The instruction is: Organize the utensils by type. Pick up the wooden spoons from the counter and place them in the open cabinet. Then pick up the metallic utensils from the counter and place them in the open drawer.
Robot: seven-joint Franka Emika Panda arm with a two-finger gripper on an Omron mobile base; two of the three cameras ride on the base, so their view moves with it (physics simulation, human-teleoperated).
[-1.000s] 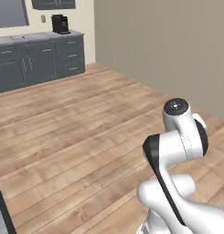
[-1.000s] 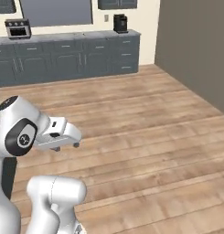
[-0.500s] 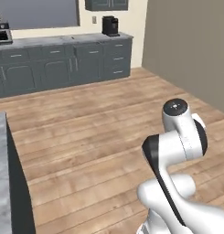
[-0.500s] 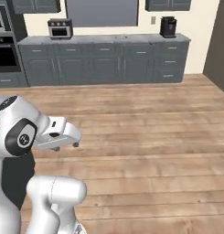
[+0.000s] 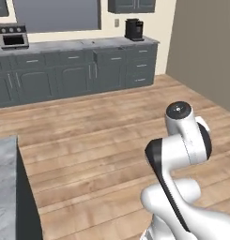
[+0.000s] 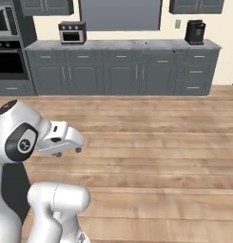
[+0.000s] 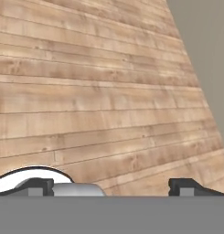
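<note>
A run of lower cabinets [image 6: 122, 71] stands along the far wall behind the floor [image 6: 160, 156]. On top of it a toaster oven [image 6: 72, 32] sits to the left and a coffee machine [image 6: 194, 32] to the right. A marble-topped counter [image 5: 4, 187] lies at the near left of the left base view.

White arm folded upright — pincer [image 7: 111, 186] wide open, empty.

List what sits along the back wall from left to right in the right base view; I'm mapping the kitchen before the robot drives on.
Wall oven → toaster oven → window → wall outlet → coffee machine.
</note>
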